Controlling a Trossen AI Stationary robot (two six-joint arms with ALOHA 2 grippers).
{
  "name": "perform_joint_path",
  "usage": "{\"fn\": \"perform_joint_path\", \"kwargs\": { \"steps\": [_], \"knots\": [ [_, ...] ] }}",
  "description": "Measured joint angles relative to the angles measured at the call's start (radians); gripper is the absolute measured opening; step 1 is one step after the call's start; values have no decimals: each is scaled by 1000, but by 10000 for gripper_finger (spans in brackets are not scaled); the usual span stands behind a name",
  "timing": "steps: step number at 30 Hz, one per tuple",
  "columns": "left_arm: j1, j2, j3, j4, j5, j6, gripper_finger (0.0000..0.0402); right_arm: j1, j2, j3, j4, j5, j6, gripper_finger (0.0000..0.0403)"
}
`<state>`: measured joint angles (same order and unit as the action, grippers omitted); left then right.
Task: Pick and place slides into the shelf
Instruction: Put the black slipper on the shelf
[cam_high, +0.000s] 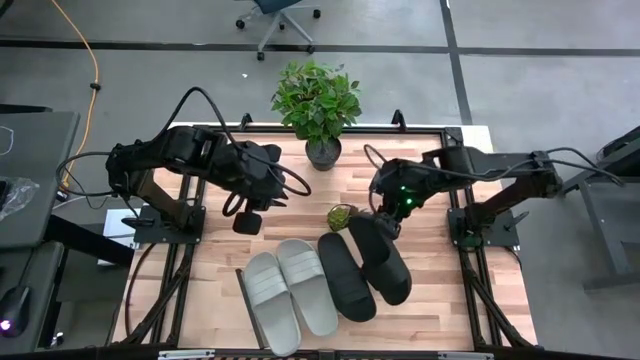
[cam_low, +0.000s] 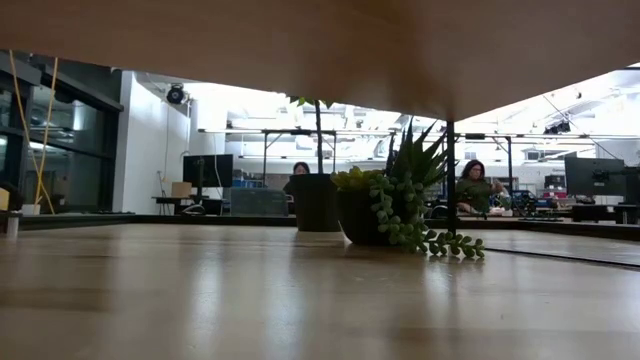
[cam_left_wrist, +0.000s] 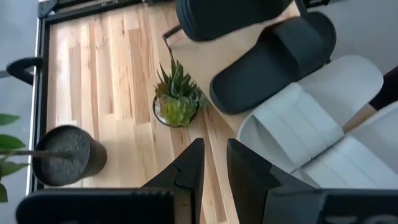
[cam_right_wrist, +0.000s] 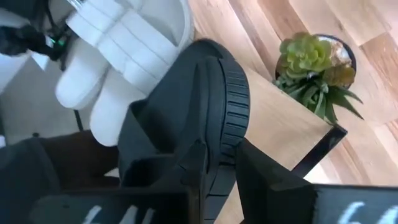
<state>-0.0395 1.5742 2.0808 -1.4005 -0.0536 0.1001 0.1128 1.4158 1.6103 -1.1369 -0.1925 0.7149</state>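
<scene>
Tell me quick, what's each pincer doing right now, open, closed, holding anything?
Left pincer: nearly closed, holding nothing, above the bare tabletop.
Right pincer: closed on the edge of a black slide.

You won't find any readable text here: only blurred white marks on the right wrist housing (cam_right_wrist: 348, 211), too cropped to make out.

I count four slides: two light grey slides (cam_high: 289, 290) and two black slides (cam_high: 363, 268), all on one shelf (cam_high: 430, 290) that stands on my tabletop (cam_high: 215, 262). I see two potted plants: one tall leafy plant (cam_high: 317, 104) and one small succulent (cam_high: 341, 216). I have two arms, each ending in one gripper: left gripper (cam_high: 247, 221), right gripper (cam_high: 385, 226).
</scene>
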Motion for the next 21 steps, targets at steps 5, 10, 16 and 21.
{"fn": "perform_joint_path", "kwargs": {
  "steps": [5,10,16,21],
  "knots": [
    [0,0,0,-32,0,0,58,-26,-83,-99,75,-1,43,39],
    [0,0,0,-41,0,0,58,-58,-188,-263,242,-19,94,39],
    [0,0,0,-52,0,0,58,-76,-285,-422,367,-65,178,37],
    [0,0,0,-63,0,0,58,-76,-314,-450,366,-71,171,36]
  ]
}}
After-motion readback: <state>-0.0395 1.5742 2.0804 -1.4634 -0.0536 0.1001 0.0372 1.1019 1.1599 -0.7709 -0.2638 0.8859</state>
